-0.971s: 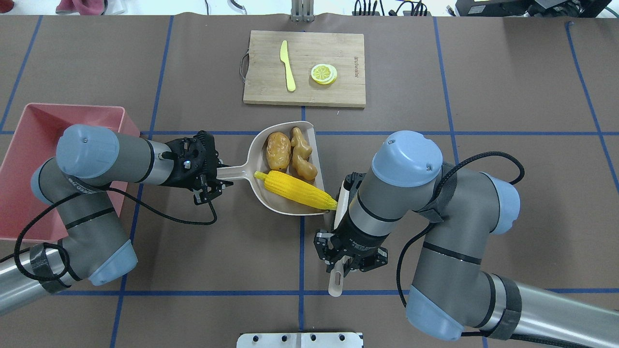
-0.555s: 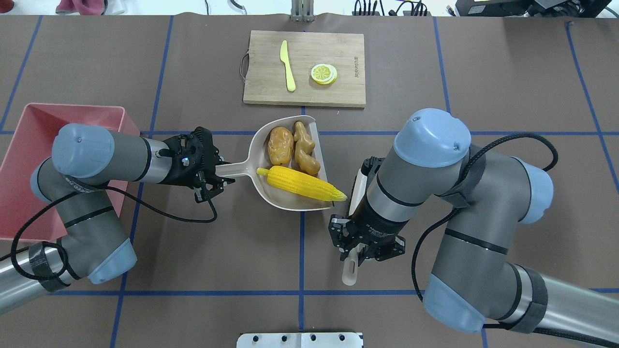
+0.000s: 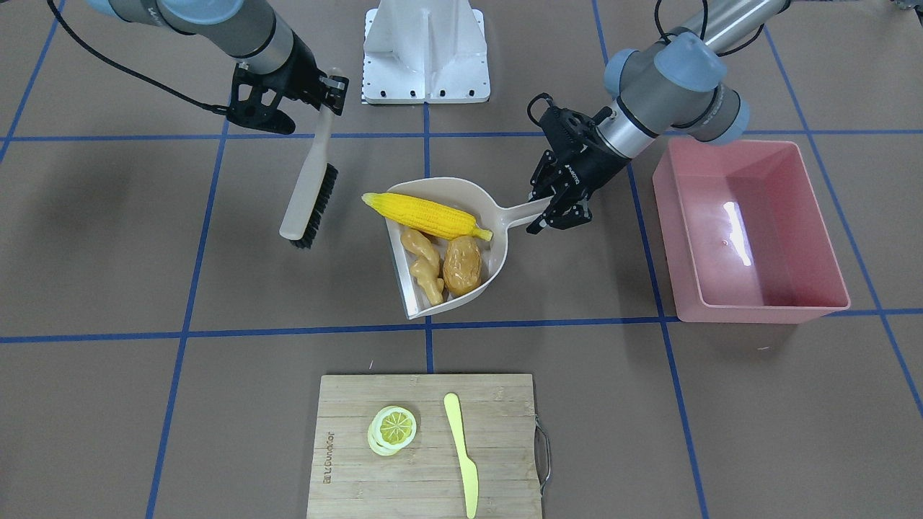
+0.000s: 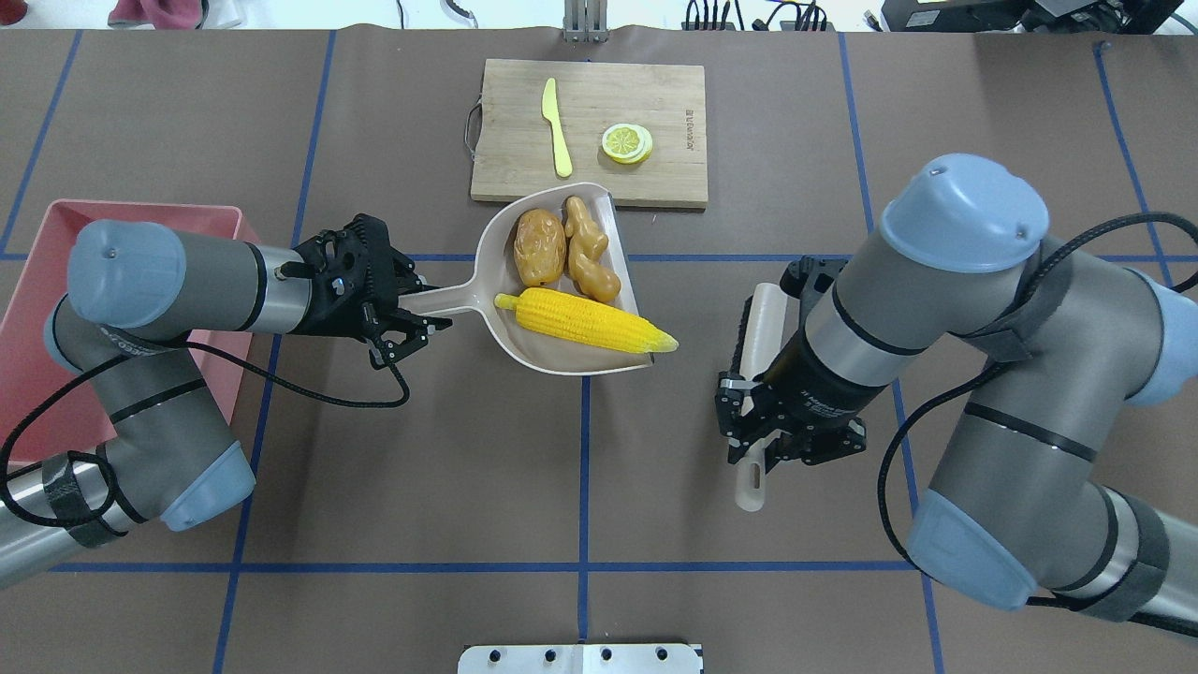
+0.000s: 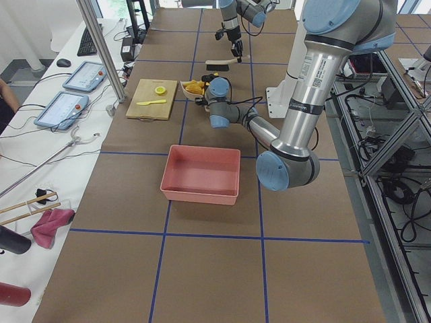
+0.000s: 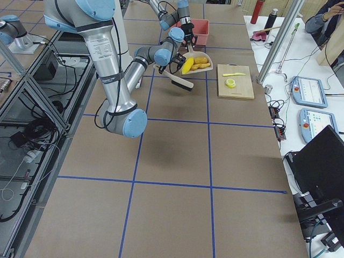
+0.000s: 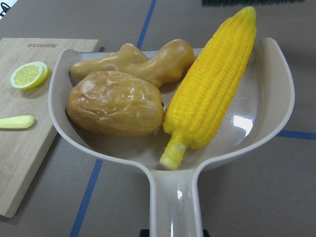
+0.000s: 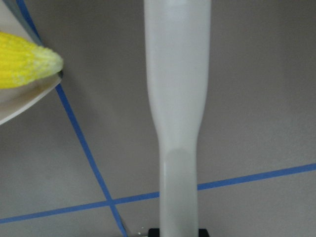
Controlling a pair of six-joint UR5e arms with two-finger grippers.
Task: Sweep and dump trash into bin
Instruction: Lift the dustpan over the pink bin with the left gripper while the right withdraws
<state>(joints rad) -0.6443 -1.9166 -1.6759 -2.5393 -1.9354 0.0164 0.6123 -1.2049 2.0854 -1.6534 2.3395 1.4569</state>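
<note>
Right hand [image 4: 756, 447], clamped on the brush [image 4: 760, 318], has withdrawn rightward. Left hand [image 4: 412, 314], clamped on the dustpan [image 4: 538, 360], has lifted it with corn [image 4: 585, 321], potato [image 4: 540, 247] and ginger [image 4: 588, 253] inside; bin [image 4: 33, 328] at left awaits dumping.

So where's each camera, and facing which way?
Front-facing: across the table, facing the robot; left arm, right arm show.
Overhead: behind the robot, looking down; both arms.
Exterior left: table's end nearer the pink bin; left arm nearest.
Exterior right: opposite end; right arm nearest.
Left wrist: along the dustpan, at corn cob, potato, ginger root; no arm.
Right wrist: down the brush handle; corn cob's tip shared.
</note>
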